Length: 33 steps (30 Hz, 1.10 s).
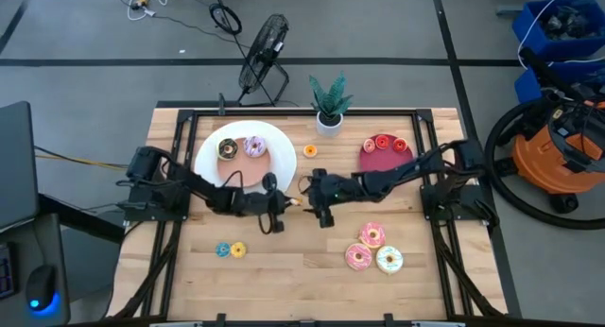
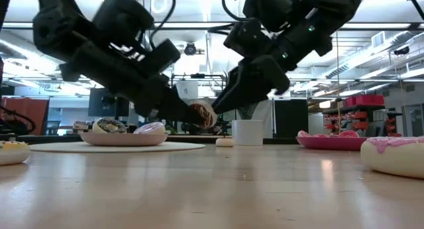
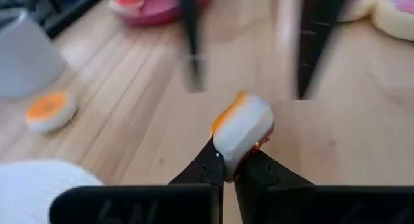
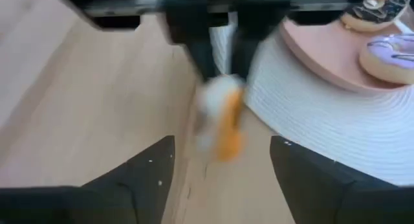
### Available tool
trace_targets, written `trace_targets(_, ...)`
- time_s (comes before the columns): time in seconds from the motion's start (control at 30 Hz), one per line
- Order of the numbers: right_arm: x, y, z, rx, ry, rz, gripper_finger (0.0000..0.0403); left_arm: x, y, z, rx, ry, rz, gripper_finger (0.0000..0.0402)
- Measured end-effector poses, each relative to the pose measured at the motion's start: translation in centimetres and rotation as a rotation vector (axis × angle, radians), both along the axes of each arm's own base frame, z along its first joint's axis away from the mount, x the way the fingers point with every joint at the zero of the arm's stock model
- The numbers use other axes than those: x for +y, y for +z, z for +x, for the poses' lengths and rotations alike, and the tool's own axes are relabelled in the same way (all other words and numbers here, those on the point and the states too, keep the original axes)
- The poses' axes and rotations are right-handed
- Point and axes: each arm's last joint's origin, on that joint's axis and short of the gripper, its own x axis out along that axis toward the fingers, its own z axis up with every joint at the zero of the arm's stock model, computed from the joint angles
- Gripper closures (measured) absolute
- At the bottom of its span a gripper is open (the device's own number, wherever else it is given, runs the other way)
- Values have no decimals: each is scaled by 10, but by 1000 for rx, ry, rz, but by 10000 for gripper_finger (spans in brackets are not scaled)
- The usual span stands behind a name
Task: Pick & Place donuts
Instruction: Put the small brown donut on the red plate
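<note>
Nearest, on the front half of the wooden table, five toy donuts are not yet picked:
- two larger rings with pink frosting;
- one larger ring with white frosting;
- a tiny blue ring, with a tiny yellow ring just beside it.

In the middle of the table, the two grippers meet above the wood. The left gripper has its fingers clenched on one small white ring with orange frosting. The right gripper faces it, and its fingers stand wide apart on both sides of this ring and grasp nothing.

Farther away, on the big white round mat, is the pink plate, which carries two donuts: one chocolate ring and one purple ring. One tiny orange ring lies on the bare wood between this plate and the magenta dish. The dish holds some tiny red and orange rings, two or three; I cannot count them exactly.

I judge the task is less than half done. If the pink plate is the goal, two donuts are placed, one is in the air, and at least six are left.
</note>
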Motion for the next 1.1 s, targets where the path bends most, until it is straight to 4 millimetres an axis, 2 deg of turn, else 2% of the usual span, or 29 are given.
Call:
trace_targets(0.2, 19, -2, 3, -52, -57, -87, 163, 11, 0, 2, -18, 43, -74, 377)
trace_targets(0.33, 18, -1, 4, -81, -142, -111, 185, 11, 1, 2, -38, 51, -96, 379)
trace_targets(0.8, 18, 0, 4, -90, -158, -108, 236, 10, 7, 4, -115, 73, -146, 374)
trace_targets(0.93, 17, 0, 4, -92, -174, -120, 270, 10, 6, 4, -113, 74, -144, 374)
trace_targets(1.1, 17, -1, 3, -82, -178, -126, 340, 10, 6, 4, -107, 64, -141, 362)
